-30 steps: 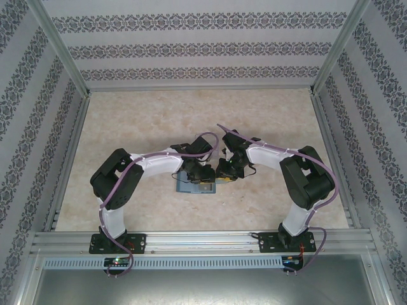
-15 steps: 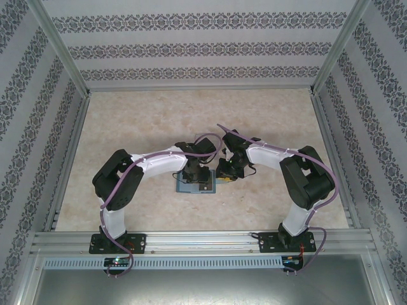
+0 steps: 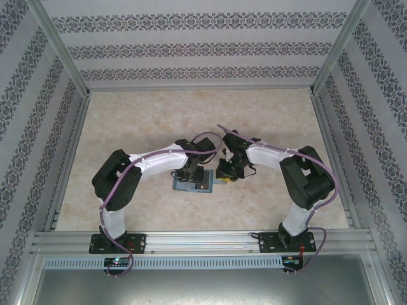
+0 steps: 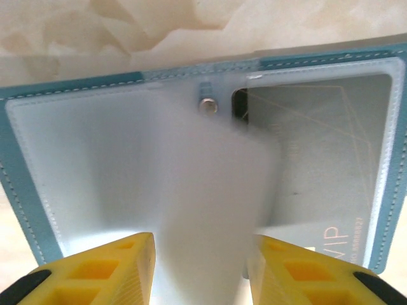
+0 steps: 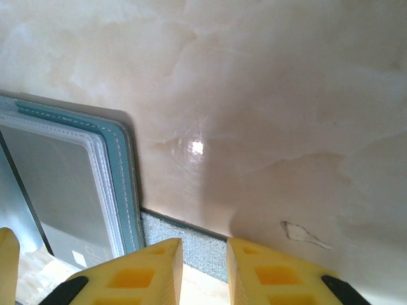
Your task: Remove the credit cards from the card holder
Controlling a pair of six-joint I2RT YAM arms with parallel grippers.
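Two robot arms are reaching toward each other at the middle of a pale marbled desk [image 3: 191, 114]. Between their tips, the teal card holder [image 4: 82, 165] is lying opened flat like a book on the desk, with its clear inner pockets facing up and a small metal snap [image 4: 205, 106] sitting at the top of its spine.

One dark card [image 4: 324, 159], printed with the letters VIP, is sitting inside the right-hand pocket. One translucent plastic leaf of the holder, blurred by closeness, is standing up over its middle. It is lying in the gap between the left fingers [image 4: 108, 270], which are spread apart on either side of it; I cannot tell whether they are pinching it.

The right fingers [image 5: 273, 273] are hovering nearly together at the holder's outer corner. A grey speckled strip [image 5: 191, 244] is running from that corner into the narrow gap between them. I cannot tell whether they are clamping it.
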